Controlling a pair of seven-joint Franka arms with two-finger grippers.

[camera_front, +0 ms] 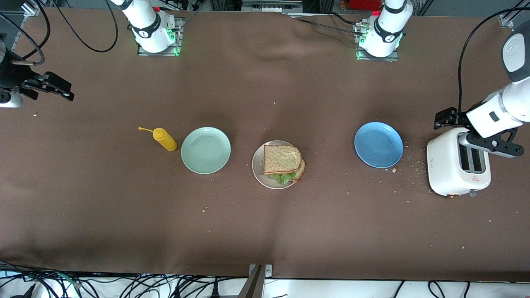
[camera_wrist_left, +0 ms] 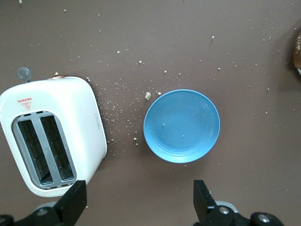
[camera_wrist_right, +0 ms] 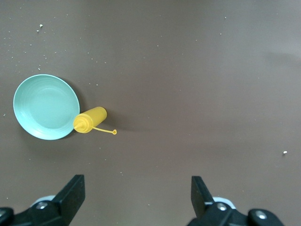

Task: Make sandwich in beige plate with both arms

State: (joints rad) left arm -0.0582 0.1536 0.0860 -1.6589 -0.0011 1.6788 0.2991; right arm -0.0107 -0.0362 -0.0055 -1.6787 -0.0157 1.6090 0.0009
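A matt brown cloth, faintly creased, covers the bench [camera_front: 265, 231], on which the beige plate [camera_front: 258, 165] shows a dull satin glaze under coarse grainy bread [camera_front: 282, 159] and crinkled lettuce [camera_front: 282, 178], beside a smooth blue plate [camera_front: 378, 144], a glossy white plastic toaster [camera_front: 445, 165] and a yellow plastic bottle [camera_front: 165, 139].

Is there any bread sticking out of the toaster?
No, the left wrist view looks straight down into the white toaster, and both its slots are dark and empty, with only crumbs on the table beside it.
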